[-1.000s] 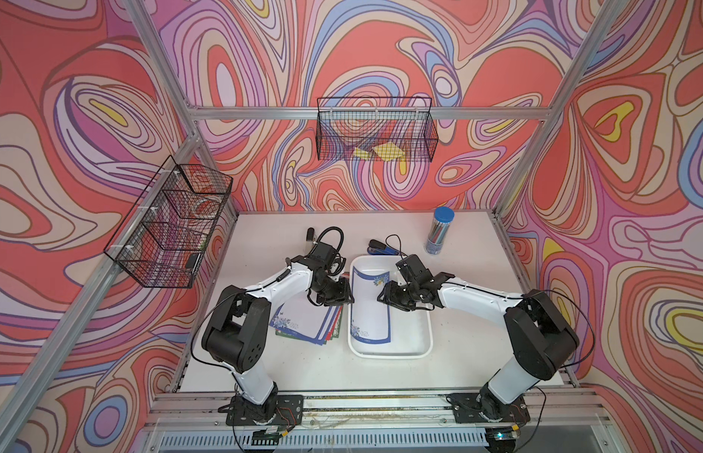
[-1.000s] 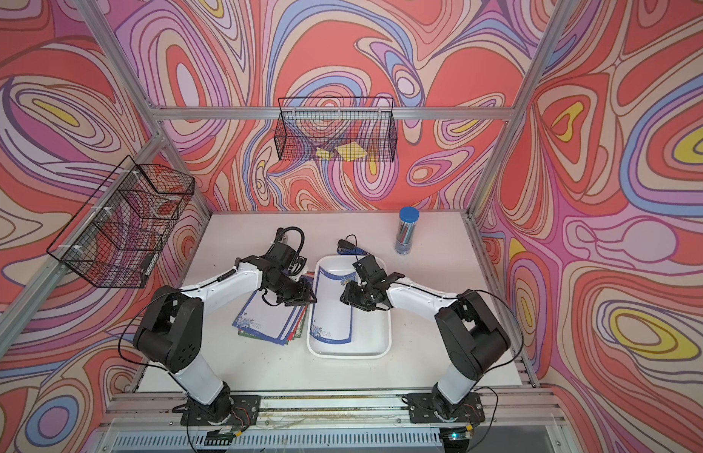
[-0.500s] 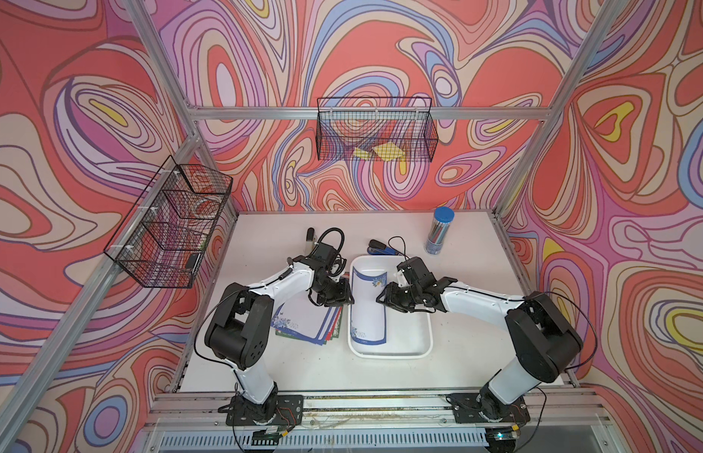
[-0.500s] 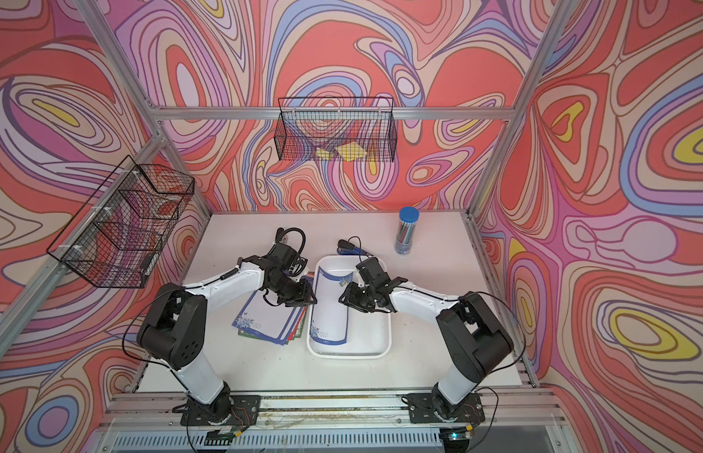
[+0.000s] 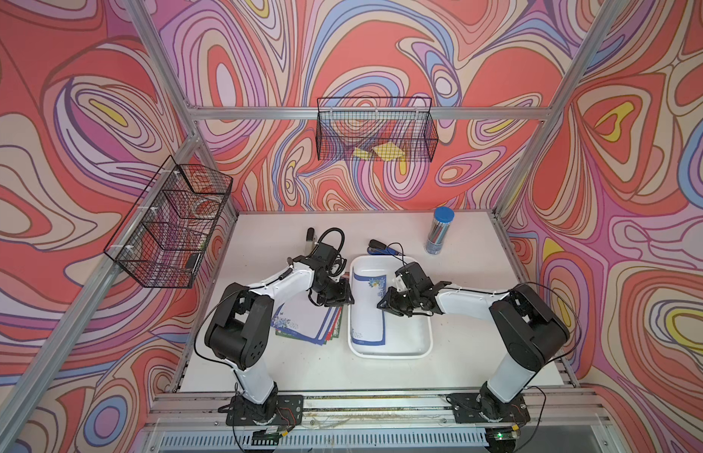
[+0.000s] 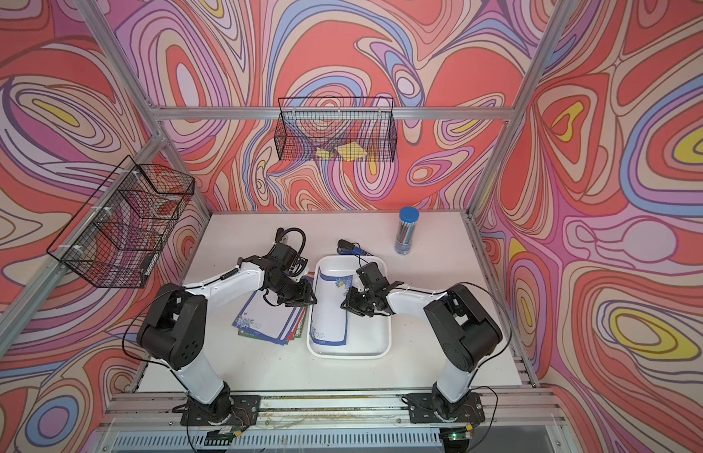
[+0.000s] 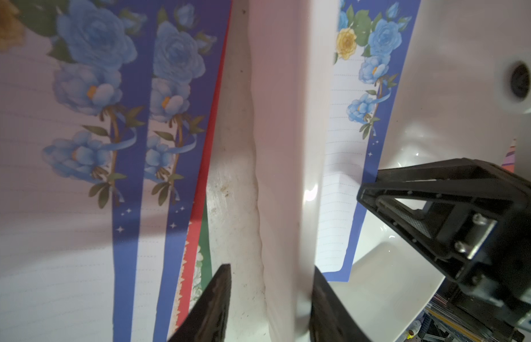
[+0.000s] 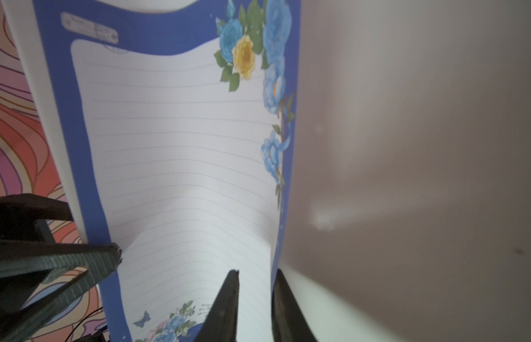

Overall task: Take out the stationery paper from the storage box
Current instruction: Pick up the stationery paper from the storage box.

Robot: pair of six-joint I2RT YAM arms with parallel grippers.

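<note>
As the white table (image 5: pixel 459 364) runs out from my bases, loose sheets (image 5: pixel 303 325) lie beside the storage box (image 5: pixel 414 347); inside it one stationery paper (image 5: pixel 367 313) buckles; my right gripper (image 8: pixel 256 271) stands narrowly spread about its edge; my left gripper (image 7: pixel 270 266) straddles the box wall, pinching or not I cannot tell; beyond, a wire basket (image 5: pixel 375 129) hangs on swirl-patterned walls (image 5: pixel 381 59).

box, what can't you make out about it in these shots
More sheets under the curled sheet in the box: it covers that floor in every view.
Whether the left gripper clamps the box wall: the wrist view's edge cuts its fingers; its body hides them in both top views.
</note>
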